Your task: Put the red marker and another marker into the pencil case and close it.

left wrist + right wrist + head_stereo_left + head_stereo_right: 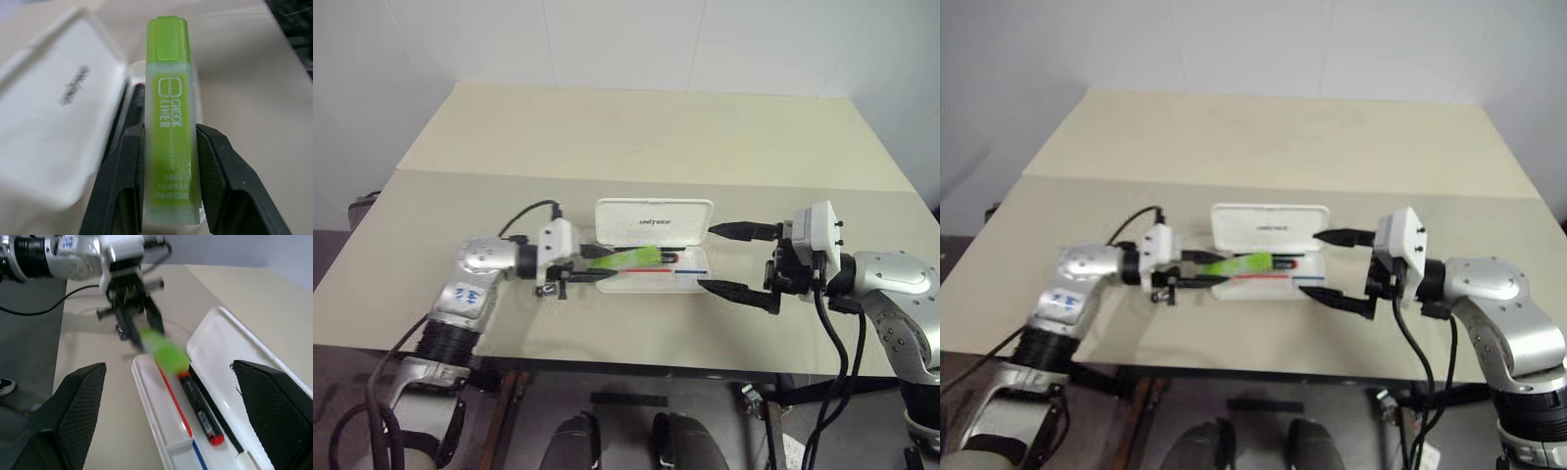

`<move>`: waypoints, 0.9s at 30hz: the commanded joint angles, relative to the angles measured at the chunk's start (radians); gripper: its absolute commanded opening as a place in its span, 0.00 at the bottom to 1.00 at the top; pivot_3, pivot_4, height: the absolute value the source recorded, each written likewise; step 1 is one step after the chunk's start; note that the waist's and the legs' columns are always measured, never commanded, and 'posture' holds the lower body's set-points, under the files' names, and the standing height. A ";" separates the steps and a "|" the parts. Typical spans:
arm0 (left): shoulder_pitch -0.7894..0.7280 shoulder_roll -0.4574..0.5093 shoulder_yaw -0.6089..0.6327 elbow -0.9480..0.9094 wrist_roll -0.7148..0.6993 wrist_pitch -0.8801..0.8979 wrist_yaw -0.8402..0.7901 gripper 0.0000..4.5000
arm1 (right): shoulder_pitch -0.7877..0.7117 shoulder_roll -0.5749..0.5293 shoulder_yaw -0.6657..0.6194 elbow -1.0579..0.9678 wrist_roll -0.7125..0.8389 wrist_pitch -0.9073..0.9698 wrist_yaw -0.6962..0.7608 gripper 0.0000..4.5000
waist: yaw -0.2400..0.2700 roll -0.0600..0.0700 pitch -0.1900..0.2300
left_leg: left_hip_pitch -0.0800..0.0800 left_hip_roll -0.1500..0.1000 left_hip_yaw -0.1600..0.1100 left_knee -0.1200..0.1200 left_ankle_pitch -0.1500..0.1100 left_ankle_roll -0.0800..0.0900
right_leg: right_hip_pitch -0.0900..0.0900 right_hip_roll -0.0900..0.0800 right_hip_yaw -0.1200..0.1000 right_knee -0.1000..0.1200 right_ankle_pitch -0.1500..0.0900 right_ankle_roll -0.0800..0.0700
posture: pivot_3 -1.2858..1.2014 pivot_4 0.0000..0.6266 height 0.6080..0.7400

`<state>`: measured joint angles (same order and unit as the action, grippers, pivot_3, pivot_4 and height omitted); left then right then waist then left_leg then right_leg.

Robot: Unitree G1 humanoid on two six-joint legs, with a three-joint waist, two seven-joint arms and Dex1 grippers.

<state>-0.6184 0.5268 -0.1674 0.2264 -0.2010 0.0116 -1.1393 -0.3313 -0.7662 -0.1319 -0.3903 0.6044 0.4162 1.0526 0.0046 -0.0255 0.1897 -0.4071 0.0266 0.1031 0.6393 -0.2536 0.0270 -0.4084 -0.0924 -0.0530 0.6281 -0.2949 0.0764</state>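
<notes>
The white pencil case lies open mid-table, its lid laid back and its tray toward me. The red marker lies inside the tray. My left gripper is shut on the light green highlighter, held by its tail so that it points over the tray's left half, above the red marker's end. The black fingers press on both of its sides. My right gripper stands wide open at the tray's right end, one finger toward the lid and one toward the front, holding nothing.
A thin black pen lies in the tray beside the red marker. The beige table stretches well beyond the case. Its front edge runs beneath both arms. A black cable loops off my left wrist.
</notes>
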 commanded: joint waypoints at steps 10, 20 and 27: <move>-0.112 -0.050 -0.023 0.147 0.090 -0.006 0.046 0.24 | -0.001 -0.002 -0.027 -0.044 0.030 0.006 -0.039 0.98 | -0.004 0.000 0.000 | -0.001 0.000 0.000 0.006 -0.002 0.002 | 0.001 0.000 0.000 0.001 0.001 0.001 | 0.52 0.24 1.00; -0.107 -0.061 -0.036 0.163 0.084 -0.023 -0.011 0.24 | -0.002 -0.002 -0.024 -0.052 0.033 0.011 -0.060 0.98 | -0.005 0.000 0.000 | -0.002 0.001 0.000 0.007 -0.003 0.003 | 0.001 0.000 0.000 0.000 0.001 0.002 | 0.52 0.24 1.00; -0.104 -0.046 -0.046 0.220 0.110 -0.073 -0.041 0.24 | -0.010 0.006 -0.014 -0.057 0.033 0.017 -0.069 0.98 | -0.005 0.000 0.000 | -0.002 0.001 0.000 0.007 -0.003 0.003 | 0.001 -0.001 0.000 0.000 0.001 0.002 | 0.52 0.24 1.00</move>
<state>-0.7106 0.4736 -0.2129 0.4459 -0.0996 -0.0357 -1.1702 -0.3291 -0.7630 -0.1309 -0.4081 0.6177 0.4370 0.9934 -0.0005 -0.0256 0.1898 -0.4091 0.0272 0.1029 0.6461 -0.2564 0.0305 -0.4078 -0.0930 -0.0527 0.6283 -0.2939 0.0781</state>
